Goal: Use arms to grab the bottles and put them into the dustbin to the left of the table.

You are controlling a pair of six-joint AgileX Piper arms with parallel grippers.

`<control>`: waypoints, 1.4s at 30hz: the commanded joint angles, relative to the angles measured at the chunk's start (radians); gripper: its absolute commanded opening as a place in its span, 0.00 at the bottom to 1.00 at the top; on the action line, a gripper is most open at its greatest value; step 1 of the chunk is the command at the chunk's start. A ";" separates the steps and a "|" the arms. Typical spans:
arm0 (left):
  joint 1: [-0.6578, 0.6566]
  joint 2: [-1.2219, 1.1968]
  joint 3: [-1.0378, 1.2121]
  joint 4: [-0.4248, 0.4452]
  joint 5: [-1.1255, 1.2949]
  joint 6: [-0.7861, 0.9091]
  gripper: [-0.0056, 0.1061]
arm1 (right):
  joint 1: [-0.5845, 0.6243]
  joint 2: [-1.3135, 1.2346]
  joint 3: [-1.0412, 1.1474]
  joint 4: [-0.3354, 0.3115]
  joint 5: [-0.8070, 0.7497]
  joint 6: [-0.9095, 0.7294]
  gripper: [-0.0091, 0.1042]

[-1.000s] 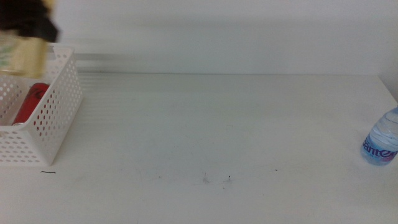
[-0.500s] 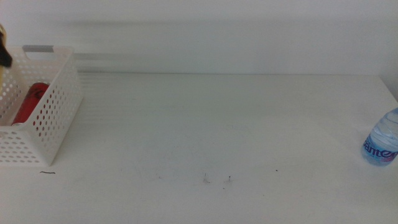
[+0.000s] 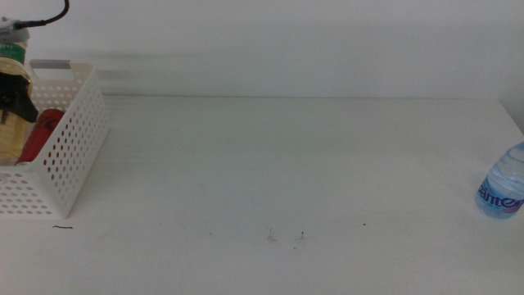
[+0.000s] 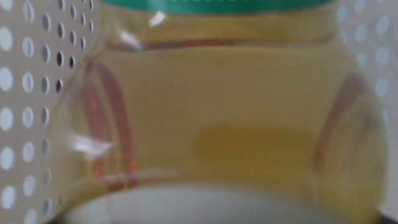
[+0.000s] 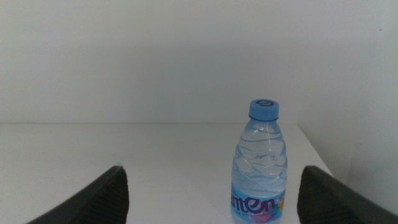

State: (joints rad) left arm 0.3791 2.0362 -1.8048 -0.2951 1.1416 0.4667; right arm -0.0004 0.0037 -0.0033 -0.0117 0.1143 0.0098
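At the far left stands the white perforated dustbin point(image 3: 74, 143). My left gripper point(image 3: 18, 97) is opening around the upright yellow tea bottle point(image 3: 10, 139) to let it go, with its lower part inside the dustbin. A red can point(image 3: 41, 129) lies in the dustbin beside it. The left wrist view is filled by the tea bottle point(image 4: 217, 124), with the dustbin's holed wall point(image 4: 34, 81) behind. The clear blue-capped water bottle point(image 3: 501, 192) stands at the table's right edge. My right gripper point(image 5: 213, 183) is open, low over the table, with the water bottle point(image 5: 261, 168) ahead of it, apart from both jaws.
The white table point(image 3: 286, 164) stretches wide between the dustbin and the water bottle, with a few dark specks point(image 3: 286, 236) near the front. A plain white wall rises behind. A black cable point(image 3: 49, 16) loops above the left gripper.
The left gripper with the tea bottle swung out past the picture's left edge, then came back down into the dustbin. The water bottle and right gripper have not moved.
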 commanded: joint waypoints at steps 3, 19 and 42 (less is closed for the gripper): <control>-0.014 -0.019 -0.021 -0.018 -0.042 0.005 0.88 | -0.009 -0.004 0.003 -0.009 -0.007 -0.004 0.82; -0.223 -0.265 0.004 0.087 -0.050 -0.209 0.89 | -0.009 -0.004 0.003 -0.009 -0.007 -0.004 0.82; -0.959 -1.039 0.783 0.108 -0.683 -0.274 0.89 | -0.009 -0.004 0.003 -0.009 -0.007 -0.004 0.82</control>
State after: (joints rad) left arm -0.5243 1.0384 -1.0685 -0.2164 0.5185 0.2191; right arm -0.0004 0.0037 -0.0033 -0.0117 0.1143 0.0098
